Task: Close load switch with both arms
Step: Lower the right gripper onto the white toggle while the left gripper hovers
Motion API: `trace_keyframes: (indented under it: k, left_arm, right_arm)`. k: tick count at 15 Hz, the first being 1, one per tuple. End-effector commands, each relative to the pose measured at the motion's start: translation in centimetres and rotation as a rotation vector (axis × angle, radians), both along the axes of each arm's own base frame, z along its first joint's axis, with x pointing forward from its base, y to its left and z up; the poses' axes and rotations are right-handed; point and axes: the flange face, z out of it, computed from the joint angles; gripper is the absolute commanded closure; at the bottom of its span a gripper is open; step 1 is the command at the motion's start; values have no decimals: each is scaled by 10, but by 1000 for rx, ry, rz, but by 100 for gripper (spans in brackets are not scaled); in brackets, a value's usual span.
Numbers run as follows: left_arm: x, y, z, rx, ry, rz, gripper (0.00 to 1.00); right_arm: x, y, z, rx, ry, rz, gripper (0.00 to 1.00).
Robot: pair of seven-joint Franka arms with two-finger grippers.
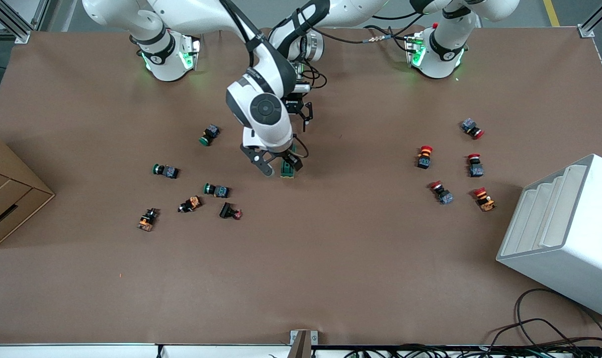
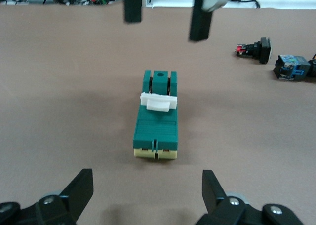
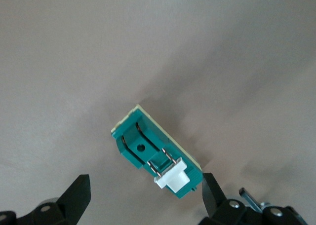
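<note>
The load switch point(image 1: 287, 170) is a dark green block with a white handle point(image 2: 159, 101). It lies flat on the brown table near the middle. My right gripper point(image 1: 280, 165) is well above it, open and holding nothing. In the right wrist view the switch point(image 3: 148, 141) has its handle end between the open fingers point(image 3: 79, 190). My left gripper point(image 1: 303, 113) is over the table between the arms' bases and the switch, open and empty. In the left wrist view point(image 2: 148, 178) the switch point(image 2: 157, 124) lies ahead of it, apart from the fingers.
Several green and orange push buttons point(image 1: 216, 190) lie toward the right arm's end. Several red ones point(image 1: 424, 156) lie toward the left arm's end. A cardboard drawer box point(image 1: 7, 199) and a white stepped rack point(image 1: 564, 228) stand at the table's ends.
</note>
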Motion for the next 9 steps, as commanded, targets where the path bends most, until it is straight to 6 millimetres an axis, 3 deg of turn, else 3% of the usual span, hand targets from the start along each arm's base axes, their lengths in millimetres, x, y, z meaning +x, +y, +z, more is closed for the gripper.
trace_keyframes:
  k: [1, 4, 9]
  left_arm:
    - [11, -4, -20, -2, -71, -28, 2]
    - [8, -15, -31, -3, -75, -25, 2]
    - [6, -8, -44, 35, -117, -22, 2]
  right_arm:
    - [-12, 5, -3, 7, -3, -25, 0]
    - [-29, 7, -21, 19, -30, -30, 0]
    - [-46, 18, -49, 20, -48, -37, 0]
